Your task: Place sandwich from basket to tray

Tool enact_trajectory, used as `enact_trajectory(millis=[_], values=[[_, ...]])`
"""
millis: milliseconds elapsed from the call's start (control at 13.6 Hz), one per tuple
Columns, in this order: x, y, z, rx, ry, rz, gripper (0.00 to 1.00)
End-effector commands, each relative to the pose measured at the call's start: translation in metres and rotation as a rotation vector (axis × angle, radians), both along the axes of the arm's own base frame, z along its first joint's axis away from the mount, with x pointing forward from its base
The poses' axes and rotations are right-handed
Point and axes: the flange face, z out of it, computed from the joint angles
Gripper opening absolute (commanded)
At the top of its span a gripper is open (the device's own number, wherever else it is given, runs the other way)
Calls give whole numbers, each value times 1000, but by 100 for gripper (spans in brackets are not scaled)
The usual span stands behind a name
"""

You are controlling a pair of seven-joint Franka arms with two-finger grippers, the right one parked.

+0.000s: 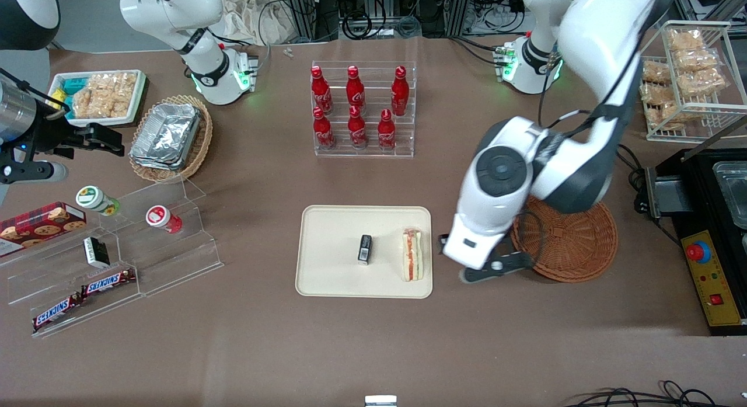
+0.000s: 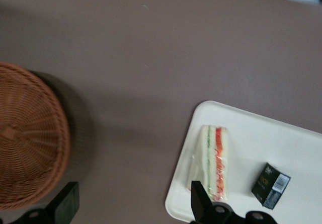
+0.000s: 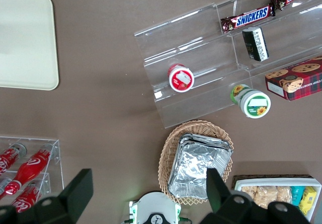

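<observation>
The sandwich (image 1: 412, 255) lies on the cream tray (image 1: 332, 249), at the tray's end nearest the basket, filling edge up. It also shows in the left wrist view (image 2: 215, 161) on the tray (image 2: 282, 143). The reddish-brown wicker basket (image 1: 575, 243) is empty as far as it shows, partly covered by the arm; the wrist view shows it too (image 2: 25, 138). My left gripper (image 1: 462, 260) hovers over bare table between tray and basket. It is open and empty (image 2: 132, 204), one finger (image 2: 198, 201) over the tray's edge beside the sandwich.
A small black box (image 1: 365, 249) lies mid-tray. A rack of red bottles (image 1: 363, 106) stands farther from the camera. An acrylic shelf (image 1: 117, 261) with snacks and a tan basket of foil containers (image 1: 169, 135) lie toward the parked arm's end. A black appliance (image 1: 709, 220) lies toward the working arm's.
</observation>
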Motion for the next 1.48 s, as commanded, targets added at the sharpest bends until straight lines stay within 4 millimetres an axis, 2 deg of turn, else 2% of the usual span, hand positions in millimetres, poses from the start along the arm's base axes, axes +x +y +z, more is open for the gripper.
enact_trajectory(millis=[0, 74, 148, 221, 295, 369, 664, 811, 1033, 1180, 1402], values=[[-16, 46, 32, 22, 57, -16, 100], [-20, 63, 40, 30, 85, -55, 100], [-28, 71, 47, 42, 98, -92, 100], [-26, 96, 50, 61, 104, -94, 100], [-33, 113, 55, 56, 116, -120, 100], [-41, 127, 61, 52, 127, -168, 100], [-72, 209, 86, 34, 144, -285, 100], [-83, 234, 91, 39, 152, -328, 100], [-92, 246, 97, 42, 163, -388, 100], [-88, 247, 106, 42, 162, -386, 100], [-82, 248, 110, 48, 182, -387, 100]])
